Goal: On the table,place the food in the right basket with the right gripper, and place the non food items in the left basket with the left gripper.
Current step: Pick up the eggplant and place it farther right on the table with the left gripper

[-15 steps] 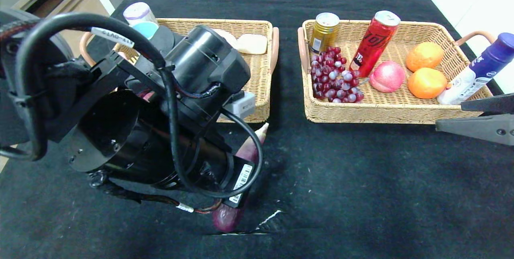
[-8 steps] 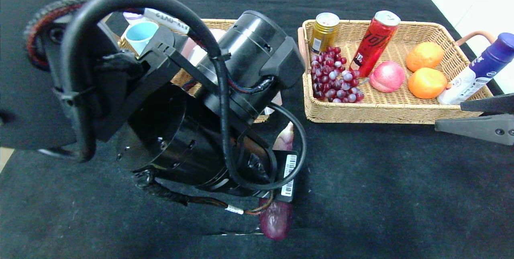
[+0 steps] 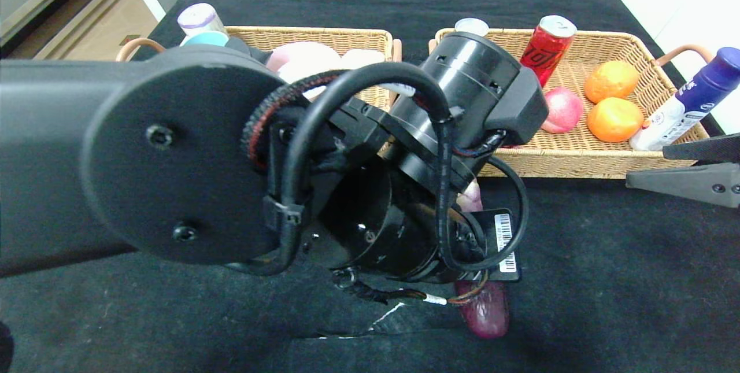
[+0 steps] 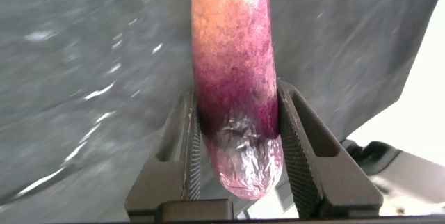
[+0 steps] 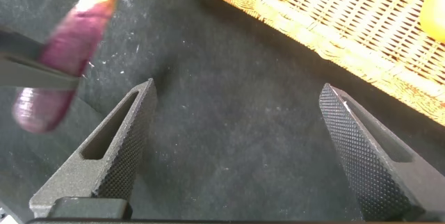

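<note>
The left gripper (image 4: pixel 236 158) had its jaws clenched on the purple sweet potato (image 4: pixel 235 78), and arm and load had swung rightward since the earlier frame, from before the left basket (image 3: pixel 370 43) to just before the right basket (image 3: pixel 578 159), above the black desk (image 3: pixel 607 280). The sweet potato was long, purple, paling to yellowish at its far end. The right gripper (image 5: pixel 240 147) hung with jaws released at the desk's right edge.
</note>
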Robot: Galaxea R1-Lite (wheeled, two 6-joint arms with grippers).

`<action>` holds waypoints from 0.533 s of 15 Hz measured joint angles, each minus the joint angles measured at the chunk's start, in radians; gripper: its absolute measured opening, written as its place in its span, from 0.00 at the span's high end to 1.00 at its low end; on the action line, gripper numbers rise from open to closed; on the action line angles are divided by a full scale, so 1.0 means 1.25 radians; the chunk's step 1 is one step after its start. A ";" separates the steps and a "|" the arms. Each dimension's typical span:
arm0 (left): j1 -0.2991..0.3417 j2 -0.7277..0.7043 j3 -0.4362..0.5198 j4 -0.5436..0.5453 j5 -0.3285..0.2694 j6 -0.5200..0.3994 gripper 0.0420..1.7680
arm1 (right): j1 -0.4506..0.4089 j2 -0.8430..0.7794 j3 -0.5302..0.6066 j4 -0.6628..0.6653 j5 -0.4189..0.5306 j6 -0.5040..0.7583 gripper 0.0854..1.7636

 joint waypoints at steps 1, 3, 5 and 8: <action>-0.002 0.009 0.001 -0.016 0.001 -0.008 0.59 | -0.001 0.000 0.000 -0.001 0.000 0.000 0.03; -0.002 0.021 0.003 -0.053 0.002 -0.012 0.59 | -0.001 0.000 0.000 -0.001 0.000 0.000 0.03; -0.002 0.032 0.004 -0.078 0.001 -0.026 0.59 | -0.001 0.000 0.000 -0.001 0.000 0.000 0.03; -0.002 0.048 0.003 -0.109 -0.002 -0.030 0.59 | -0.001 0.000 0.000 -0.001 0.000 0.000 0.03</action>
